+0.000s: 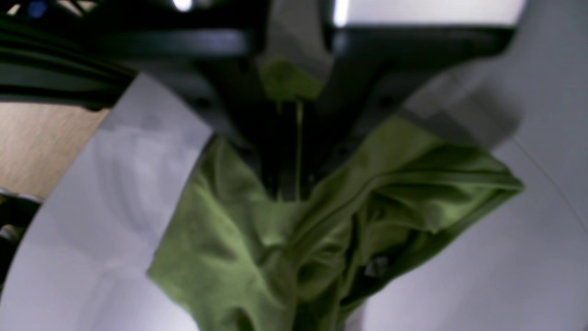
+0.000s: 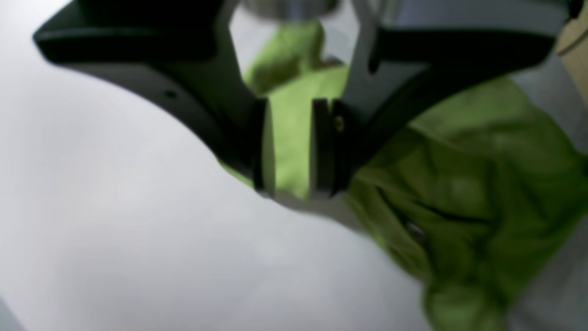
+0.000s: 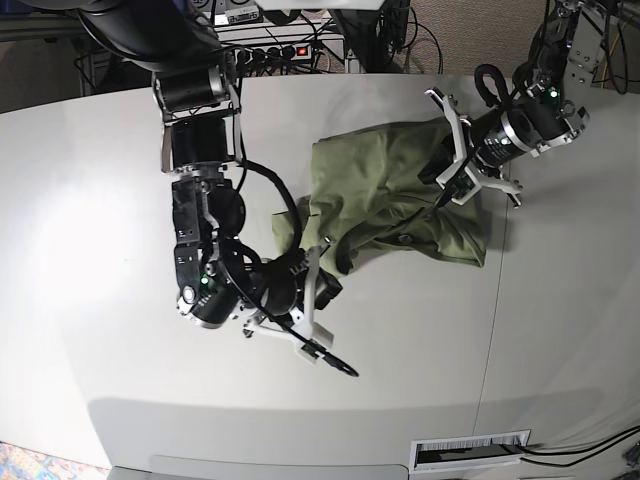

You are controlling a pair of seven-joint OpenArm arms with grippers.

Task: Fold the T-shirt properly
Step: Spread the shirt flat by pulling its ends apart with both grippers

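The olive-green T-shirt lies crumpled on the white table, right of centre. My left gripper is at the shirt's right side. In the left wrist view it is shut and empty above the shirt, with a thin line of the cloth below seen between the pads. My right gripper is at the shirt's lower left corner. In the right wrist view its jaws stand a little apart over the shirt's edge, and cloth shows in the gap.
Cables and a power strip lie beyond the table's far edge. A seam runs down the table on the right. A vent slot sits at the front edge.
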